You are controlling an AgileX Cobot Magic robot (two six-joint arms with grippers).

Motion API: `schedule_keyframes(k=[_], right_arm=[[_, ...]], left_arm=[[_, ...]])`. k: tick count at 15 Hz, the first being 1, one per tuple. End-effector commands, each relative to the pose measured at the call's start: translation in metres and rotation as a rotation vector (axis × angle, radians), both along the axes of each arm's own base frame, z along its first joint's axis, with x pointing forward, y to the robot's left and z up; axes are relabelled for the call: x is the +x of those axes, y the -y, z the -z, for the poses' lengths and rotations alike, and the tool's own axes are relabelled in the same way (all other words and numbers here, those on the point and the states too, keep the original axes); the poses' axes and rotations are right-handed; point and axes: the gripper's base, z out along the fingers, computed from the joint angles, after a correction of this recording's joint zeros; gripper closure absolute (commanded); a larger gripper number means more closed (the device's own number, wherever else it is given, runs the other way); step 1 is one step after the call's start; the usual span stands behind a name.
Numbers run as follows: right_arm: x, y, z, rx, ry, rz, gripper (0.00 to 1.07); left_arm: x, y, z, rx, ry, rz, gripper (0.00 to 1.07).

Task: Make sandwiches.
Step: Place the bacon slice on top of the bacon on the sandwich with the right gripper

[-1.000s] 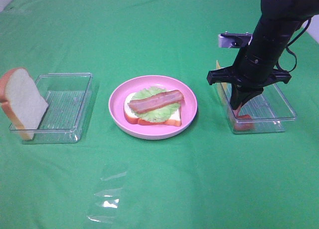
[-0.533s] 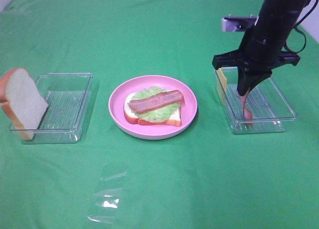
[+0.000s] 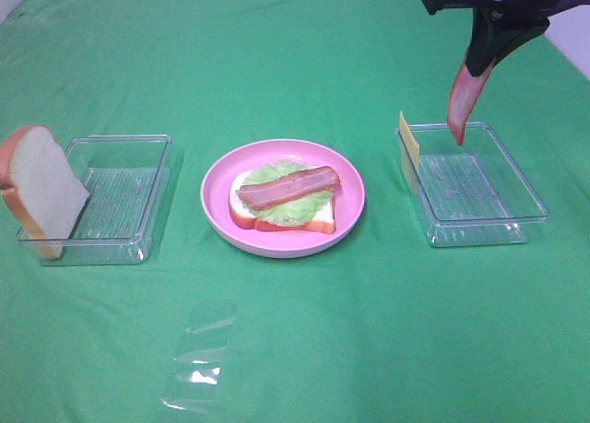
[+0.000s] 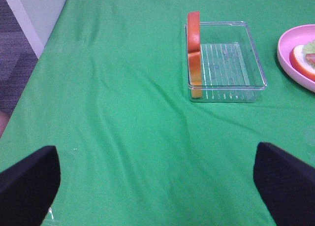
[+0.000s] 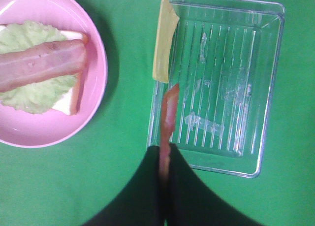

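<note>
On the pink plate [image 3: 277, 243] lies a bread slice [image 3: 318, 220] topped with lettuce [image 3: 277, 206] and one bacon strip [image 3: 288, 186]. My right gripper [image 3: 481, 59] is shut on a second bacon strip [image 3: 461, 105], which hangs high above the right clear tray [image 3: 479, 229]. The right wrist view shows this strip [image 5: 168, 113] dangling from the gripper [image 5: 165, 157] over the tray's edge. A yellow cheese slice [image 3: 408, 139] leans on that tray's left wall. Another bread slice [image 3: 37, 188] leans in the left tray [image 3: 120, 202]. My left gripper [image 4: 157, 186] is open and empty, out of the high view.
A clear plastic piece [image 3: 198, 358] lies on the green cloth in front of the plate. In the left wrist view the table's edge and the floor [image 4: 19, 48] lie to the left of the left tray [image 4: 256, 68] and its bread [image 4: 194, 48].
My right gripper has risen out of the right tray with the bacon strip, which now hangs free well above the tray. Nothing else moved.
</note>
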Motion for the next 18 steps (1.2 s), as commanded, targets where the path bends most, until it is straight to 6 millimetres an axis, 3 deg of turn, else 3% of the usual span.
schedule_keyframes(k=[1, 3, 5, 6, 8, 12, 15, 18], right_arm=[[-0.003, -0.01, -0.007, 0.039, 0.011, -0.029, 1.07], [-0.006, -0.027, -0.006, 0.046, 0.027, -0.077, 1.07], [-0.01, -0.058, -0.005, 0.066, 0.078, -0.148, 1.07], [-0.014, -0.091, 0.002, 0.094, 0.112, -0.213, 1.07], [-0.018, -0.123, 0.014, 0.136, 0.127, -0.273, 1.07], [-0.019, -0.165, 0.048, 0.185, 0.115, -0.33, 1.07], [-0.013, -0.181, 0.082, 0.213, 0.064, -0.323, 1.07], [-0.008, -0.183, 0.103, 0.19, 0.032, -0.345, 1.07]], left_arm=[[-0.002, 0.0, 0.0, 0.001, 0.019, -0.002, 0.07], [-0.002, 0.0, 0.0, 0.001, 0.019, -0.002, 0.07], [-0.002, 0.0, 0.0, 0.001, 0.019, -0.002, 0.07], [-0.002, 0.0, 0.0, 0.001, 0.019, -0.002, 0.07], [-0.002, 0.0, 0.0, 0.001, 0.019, -0.002, 0.07], [-0.002, 0.0, 0.0, 0.001, 0.019, -0.002, 0.07], [-0.002, 0.0, 0.0, 0.001, 0.019, -0.002, 0.07], [-0.002, 0.0, 0.0, 0.001, 0.019, -0.002, 0.07]])
